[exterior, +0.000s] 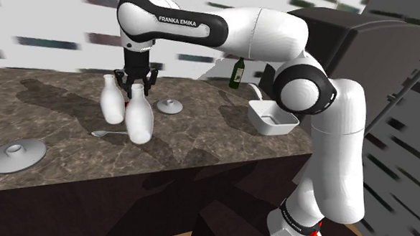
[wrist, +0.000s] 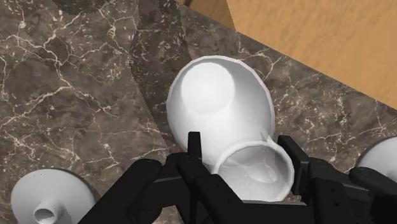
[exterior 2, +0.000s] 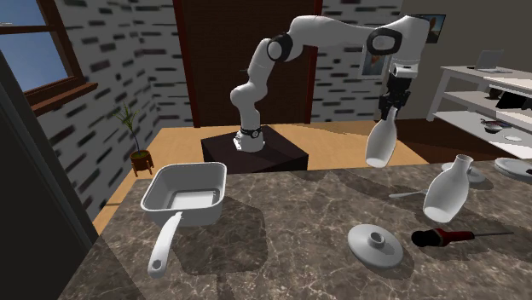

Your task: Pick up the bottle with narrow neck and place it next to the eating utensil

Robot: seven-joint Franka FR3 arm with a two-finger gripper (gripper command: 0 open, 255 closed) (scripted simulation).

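Now: bottle [exterior 2: 380, 143] aloft, fingers [wrist: 196, 153] pinching its neck.
Risk: neck may slip from gripper [exterior: 137, 86]; hanging body could knock second bottle [exterior: 112, 103] near spoon [exterior: 101, 132].

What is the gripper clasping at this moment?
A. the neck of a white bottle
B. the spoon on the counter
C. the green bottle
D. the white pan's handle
A: in the wrist view the gripper clasps the neck of the white bottle between its two black fingers.

Spoon [exterior: 101, 132] on counter [exterior: 57, 90]; pan [exterior: 257, 113] well apart
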